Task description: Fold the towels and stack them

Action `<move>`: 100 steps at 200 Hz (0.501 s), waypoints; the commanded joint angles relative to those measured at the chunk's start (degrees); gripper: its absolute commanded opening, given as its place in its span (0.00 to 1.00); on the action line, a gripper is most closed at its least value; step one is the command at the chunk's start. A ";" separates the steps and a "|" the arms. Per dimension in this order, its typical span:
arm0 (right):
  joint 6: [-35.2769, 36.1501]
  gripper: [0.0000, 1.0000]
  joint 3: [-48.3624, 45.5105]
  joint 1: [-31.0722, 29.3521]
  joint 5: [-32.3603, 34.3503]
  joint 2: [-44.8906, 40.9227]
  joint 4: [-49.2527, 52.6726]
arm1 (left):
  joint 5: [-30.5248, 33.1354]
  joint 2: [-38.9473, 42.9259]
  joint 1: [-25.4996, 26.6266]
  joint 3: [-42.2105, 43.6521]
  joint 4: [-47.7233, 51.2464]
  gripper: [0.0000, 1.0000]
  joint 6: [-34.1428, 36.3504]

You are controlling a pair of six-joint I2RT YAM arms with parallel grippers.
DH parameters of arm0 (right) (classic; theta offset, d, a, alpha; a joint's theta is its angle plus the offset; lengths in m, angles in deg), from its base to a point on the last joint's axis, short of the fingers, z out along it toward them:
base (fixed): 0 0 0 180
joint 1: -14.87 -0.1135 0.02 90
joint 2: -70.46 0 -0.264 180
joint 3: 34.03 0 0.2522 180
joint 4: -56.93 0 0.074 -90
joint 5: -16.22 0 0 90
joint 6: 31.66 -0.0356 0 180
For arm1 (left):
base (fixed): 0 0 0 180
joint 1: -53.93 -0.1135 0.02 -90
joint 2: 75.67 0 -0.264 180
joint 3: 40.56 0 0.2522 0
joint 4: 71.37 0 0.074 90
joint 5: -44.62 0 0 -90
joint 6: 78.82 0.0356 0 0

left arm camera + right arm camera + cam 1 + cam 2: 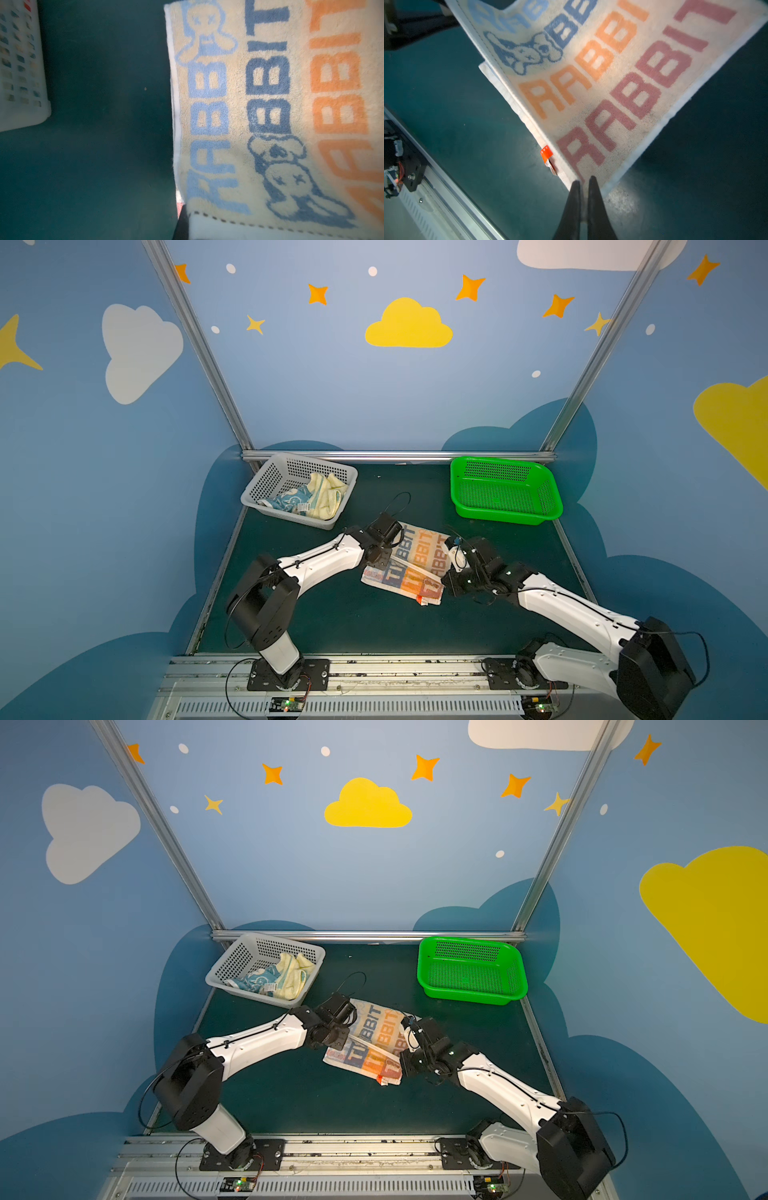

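Look: the striped towel (415, 556) is showing cream terry with rows of "RABBIT" lettering in pale blue, dark blue, orange and pink. Rabbit figures are sitting among the words, and a white hem is running round the edge. A red tag (546, 154) is sticking out at its near edge.
Place: it is lying at the centre of the table (353, 626), between my two claws, with one layer doubling over another.
Axis: in both top views its length is running roughly from 1 to 7 o'clock, and the upper layer's lettering is running the same way.
Left claw: my left claw (381, 559) is sitting at the towel's 9 o'clock side, clamping tight on the hem.
Right claw: my right claw (584, 181) is working at the 3 o'clock side, its fingers pressing almost together and pinching a corner of the upper layer.
Other towels: the yellow towel (328, 491) and the blue towel (286, 501) are lying crumpled together in the grey basket (291, 517) at 11 o'clock. The green basket (498, 516) is sitting at 1 o'clock.
Hard to see: my wrists are hiding both sets of fingertips in the top views. My left wrist view is showing only a dark sliver of one finger under the hem. Both wrist views are cutting the towel off.
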 commanded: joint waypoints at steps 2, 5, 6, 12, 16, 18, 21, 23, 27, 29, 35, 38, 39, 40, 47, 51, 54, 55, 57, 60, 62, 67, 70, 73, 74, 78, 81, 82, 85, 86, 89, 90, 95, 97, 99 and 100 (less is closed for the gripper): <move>-1.77 0.00 -1.98 -1.76 0.46 1.08 2.03 | 2.55 0.58 -0.17 1.71 0.40 0.04 -2.13; -1.88 0.00 -2.17 -2.10 0.43 1.25 2.04 | 2.71 0.48 -0.15 1.95 0.31 0.04 -2.18; -1.91 0.00 -2.19 -2.23 0.45 1.32 2.03 | 2.74 0.49 -0.15 2.00 0.37 0.04 -2.24; -2.11 0.00 -2.52 -2.73 0.47 1.71 1.94 | 3.33 0.42 -0.06 2.34 0.34 0.04 -2.44; -2.30 0.00 -2.71 -3.06 0.47 2.00 1.95 | 3.57 0.44 0.02 2.49 0.34 0.04 -2.63; -2.40 0.00 -2.75 -3.19 0.54 2.21 1.93 | 3.64 0.42 0.03 2.56 0.40 0.04 -2.64; -2.52 0.00 -2.84 -3.44 0.56 2.48 1.97 | 3.72 0.38 0.07 2.73 0.37 0.04 -2.72; -2.61 0.00 -2.89 -3.59 0.62 2.69 2.01 | 3.76 0.36 0.08 2.81 0.34 0.04 -2.77; -2.70 0.00 -2.98 -3.94 0.69 3.11 2.03 | 3.84 0.37 0.16 3.02 0.42 0.04 -2.92; -2.74 0.00 -3.06 -4.07 0.72 3.28 2.06 | 3.95 0.36 0.19 3.15 0.31 0.04 -2.95; -2.96 0.00 -3.10 -4.53 0.75 3.86 2.10 | 4.05 0.40 0.36 3.50 0.23 0.05 -3.18; -2.96 0.00 -3.14 -4.69 0.74 4.16 2.04 | 4.07 0.40 0.42 3.65 0.10 0.06 -3.31; -2.98 0.00 -3.16 -4.80 0.73 4.22 2.03 | 4.04 0.40 0.40 3.68 0.09 0.06 -3.33; -2.98 0.00 -3.17 -4.85 0.73 4.38 2.02 | 4.11 0.41 0.44 3.79 0.08 0.06 -3.34; -3.04 0.00 -2.91 -5.49 0.72 5.08 2.14 | 4.15 0.48 0.68 4.25 -0.29 0.09 -3.55; -3.03 0.00 -2.67 -5.90 0.86 5.57 2.38 | 4.29 0.48 0.80 4.48 -0.51 0.11 -3.68; -3.15 0.00 -2.40 -6.11 0.95 5.83 2.51 | 4.32 0.43 0.88 4.68 -0.54 0.12 -3.81; -3.20 0.00 -2.31 -6.21 0.97 5.98 2.53 | 4.39 0.42 0.94 4.68 -0.58 0.13 -3.84; -3.24 0.00 -2.17 -6.28 0.99 6.20 2.76 | 4.41 0.43 0.98 4.82 -0.62 0.14 -3.91; -3.37 0.00 -1.97 -6.57 0.98 6.58 2.87 | 4.45 0.47 1.07 4.92 -0.76 0.15 -4.08; -3.41 0.00 -1.82 -6.59 0.97 6.79 3.06 | 4.58 0.45 1.15 4.99 -0.79 0.16 -4.17; -3.53 0.00 -1.31 -6.74 0.94 7.49 3.37 | 4.75 0.47 1.28 5.16 -0.80 0.18 -4.38; -3.62 0.00 -1.12 -6.97 0.99 7.87 3.71 | 4.96 0.43 1.34 5.21 -0.76 0.19 -4.53; -3.61 0.00 -0.85 -7.07 0.88 8.24 4.10 | 5.05 0.43 1.35 5.29 -0.67 0.20 -4.70; -3.61 0.00 -0.74 -7.13 0.89 8.46 4.20 | 5.15 0.42 1.35 5.29 -0.65 0.20 -4.77; -3.69 0.00 -0.28 -7.35 0.91 9.08 4.61 | 5.35 0.41 1.43 5.46 -0.57 0.21 -5.01; -3.69 0.00 0.11 -7.52 0.91 9.49 4.99 | 5.52 0.53 1.51 5.55 -0.59 0.22 -5.18; -3.69 0.00 0.18 -7.53 0.91 9.61 5.13 | 5.60 0.56 1.52 5.56 -0.57 0.22 -5.23; -3.65 0.00 0.49 -7.66 0.91 10.07 5.44 | 5.87 0.54 1.52 5.64 -0.48 0.23 -5.36; -3.67 0.00 0.59 -7.73 0.91 10.25 5.49 | 5.91 0.56 1.52 5.69 -0.51 0.24 -5.41; -3.61 0.00 0.81 -8.05 0.91 10.54 5.72 | 6.17 0.76 1.60 5.84 -0.46 0.24 -5.69; -3.61 0.00 0.88 -8.06 0.87 10.70 5.80 | 6.28 0.85 1.61 5.88 -0.46 0.25 -5.75; -3.51 0.00 1.21 -8.39 0.82 11.36 6.06 | 6.67 1.10 1.62 6.11 -0.44 0.25 -6.04; -3.47 0.00 1.26 -8.59 0.76 11.52 6.15 | 6.89 1.20 1.61 6.23 -0.45 0.26 -6.15; -3.40 0.00 1.29 -8.83 0.74 11.80 6.28 | 7.04 1.33 1.61 6.30 -0.41 0.26 -6.27; -3.41 0.01 1.30 -8.89 0.78 11.91 6.35 | 7.15 1.44 1.61 6.33 -0.39 0.26 -6.35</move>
